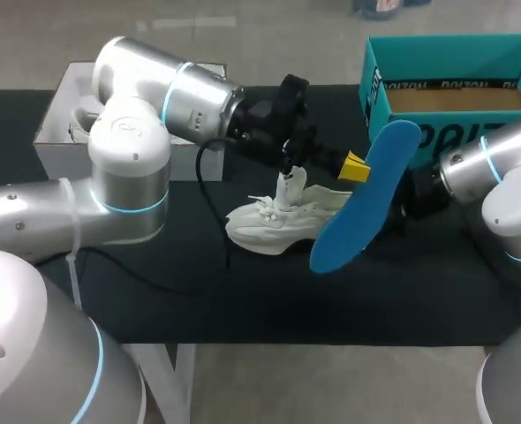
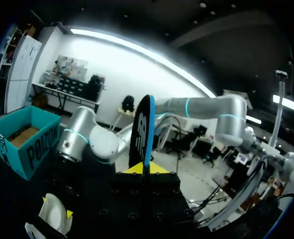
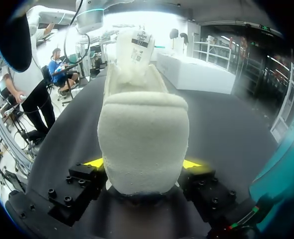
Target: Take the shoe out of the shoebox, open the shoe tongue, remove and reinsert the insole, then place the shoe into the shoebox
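A white shoe (image 1: 274, 223) lies on the black table (image 1: 243, 300), toe to the left, with its tongue standing up. My right gripper (image 3: 142, 164) is shut on the shoe's heel (image 3: 143, 142), one yellow tip on each side. In the head view the blue insole (image 1: 366, 199) covers that grip. The insole hangs tilted above the shoe's heel end, and my left gripper (image 1: 353, 166) is shut on its edge. The left wrist view has the insole (image 2: 146, 124) edge-on between the yellow tips of my left gripper (image 2: 146, 169). The teal shoebox (image 1: 455, 79) stands open at the back right.
A white box (image 1: 62, 132) sits at the back left of the table, behind my left arm (image 1: 128, 168). My right arm (image 1: 490, 172) comes in just in front of the shoebox (image 2: 25, 139). A black cable (image 1: 209, 190) hangs from the left wrist near the shoe's toe.
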Controlling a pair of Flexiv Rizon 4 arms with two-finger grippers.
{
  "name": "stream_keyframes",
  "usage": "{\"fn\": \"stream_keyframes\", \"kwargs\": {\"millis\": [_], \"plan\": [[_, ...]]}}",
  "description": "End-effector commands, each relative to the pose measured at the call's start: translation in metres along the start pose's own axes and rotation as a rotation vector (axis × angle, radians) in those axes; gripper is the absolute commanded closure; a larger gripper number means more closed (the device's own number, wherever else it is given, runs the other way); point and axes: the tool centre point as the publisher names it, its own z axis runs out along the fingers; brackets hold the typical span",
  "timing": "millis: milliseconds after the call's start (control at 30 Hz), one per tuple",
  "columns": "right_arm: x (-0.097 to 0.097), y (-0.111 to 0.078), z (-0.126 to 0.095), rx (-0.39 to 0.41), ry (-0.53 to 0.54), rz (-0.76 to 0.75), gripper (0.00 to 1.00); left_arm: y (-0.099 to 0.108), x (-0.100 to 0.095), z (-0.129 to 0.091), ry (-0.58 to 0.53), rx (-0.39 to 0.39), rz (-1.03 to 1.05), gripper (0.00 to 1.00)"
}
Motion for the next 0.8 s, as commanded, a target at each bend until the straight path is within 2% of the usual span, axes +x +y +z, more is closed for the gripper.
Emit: {"fn": "stream_keyframes", "kwargs": {"millis": [33, 400, 533, 800], "plan": [[0.0, -0.001, 0.003, 0.003, -0.002, 0.001, 1.0, 0.019, 0.034, -0.009, -0.042, 0.194, -0.028, 1.0], [0.0, -0.001, 0.003, 0.003, -0.002, 0.001, 1.0, 0.028, 0.062, -0.014, -0.043, 0.288, -0.103, 1.0], [0.0, -0.001, 0.003, 0.003, -0.002, 0.001, 1.0, 0.027, 0.071, -0.014, 0.034, 0.4, -0.184, 1.0], [0.0, -0.001, 0.003, 0.003, -0.002, 0.001, 1.0, 0.039, 0.082, -0.014, 0.053, 0.434, -0.294, 1.0]]}}
